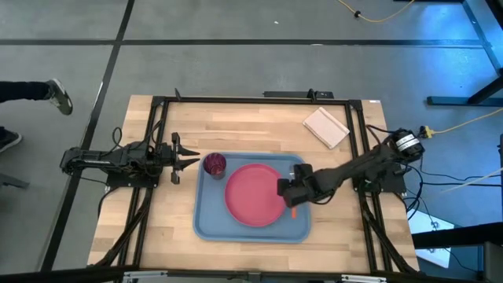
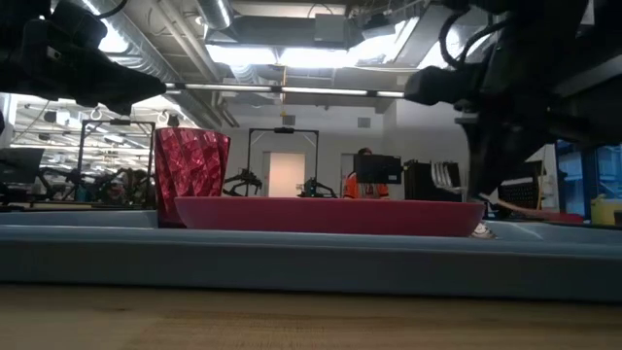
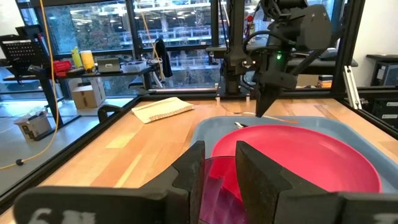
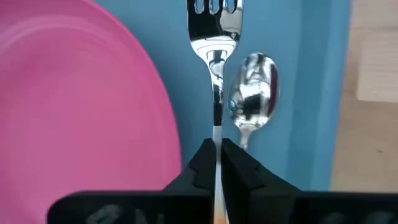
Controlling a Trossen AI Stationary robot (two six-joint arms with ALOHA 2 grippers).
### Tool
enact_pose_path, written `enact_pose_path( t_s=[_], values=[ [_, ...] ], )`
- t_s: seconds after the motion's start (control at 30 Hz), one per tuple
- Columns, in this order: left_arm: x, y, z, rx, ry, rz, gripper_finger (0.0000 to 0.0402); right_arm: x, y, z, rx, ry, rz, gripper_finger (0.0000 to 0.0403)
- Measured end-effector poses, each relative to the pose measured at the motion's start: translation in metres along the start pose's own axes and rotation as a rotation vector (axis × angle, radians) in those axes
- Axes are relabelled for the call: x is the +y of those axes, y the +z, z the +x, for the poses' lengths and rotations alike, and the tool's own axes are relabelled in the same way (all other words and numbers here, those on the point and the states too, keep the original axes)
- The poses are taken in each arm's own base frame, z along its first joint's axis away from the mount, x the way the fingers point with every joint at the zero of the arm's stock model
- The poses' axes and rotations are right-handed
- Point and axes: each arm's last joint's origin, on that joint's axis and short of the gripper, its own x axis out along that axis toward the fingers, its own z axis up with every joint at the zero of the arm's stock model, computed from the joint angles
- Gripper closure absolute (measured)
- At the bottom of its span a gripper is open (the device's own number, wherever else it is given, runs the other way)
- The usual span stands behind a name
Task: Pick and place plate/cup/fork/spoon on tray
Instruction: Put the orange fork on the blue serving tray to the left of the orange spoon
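Note:
The light-blue tray [image 1: 206, 224] lies mid-table. The pink plate [image 1: 251, 196] rests flat in it, and the dark red cup [image 1: 214, 164] stands upright in its far left corner. My right gripper [image 4: 217, 144] is over the tray's right part [image 1: 284, 189], shut on the fork [image 4: 213, 25]. The spoon [image 4: 252, 93] lies on the tray floor right beside the fork, on the side away from the plate. My left gripper [image 1: 191, 163] hovers at the tray's left rim, narrowly open and empty, pointing at the cup [image 3: 214, 186]. My right gripper pinches the fork's white handle part between its two fingertips, just behind the metal neck and ahead of the orange part. The fingers come from above, slanting down. The fork runs straight out ahead of them, tines forward over the tray floor; I cannot tell whether it touches the tray.
A pale beige pad [image 1: 326, 126] lies at the table's far right. Black frame rails [image 1: 161, 126] run along the table's left, right and far sides. A person's shoe [image 1: 59, 96] shows on the floor beyond the left edge.

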Motion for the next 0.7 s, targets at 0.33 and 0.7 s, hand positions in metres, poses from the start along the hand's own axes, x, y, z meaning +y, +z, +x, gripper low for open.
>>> enact_pose_path(
  t_s=[0.33,0.7],
  values=[
    [0.000,0.000,0.000,0.000,0.000,0.000,0.0319,0.009,0.004,0.021,0.066,-0.022,-0.013,0.0391],
    [0.000,0.000,0.000,0.000,0.000,0.000,0.0319,0.016,0.004,0.021,0.081,0.043,-0.050,0.0391]
  ],
)
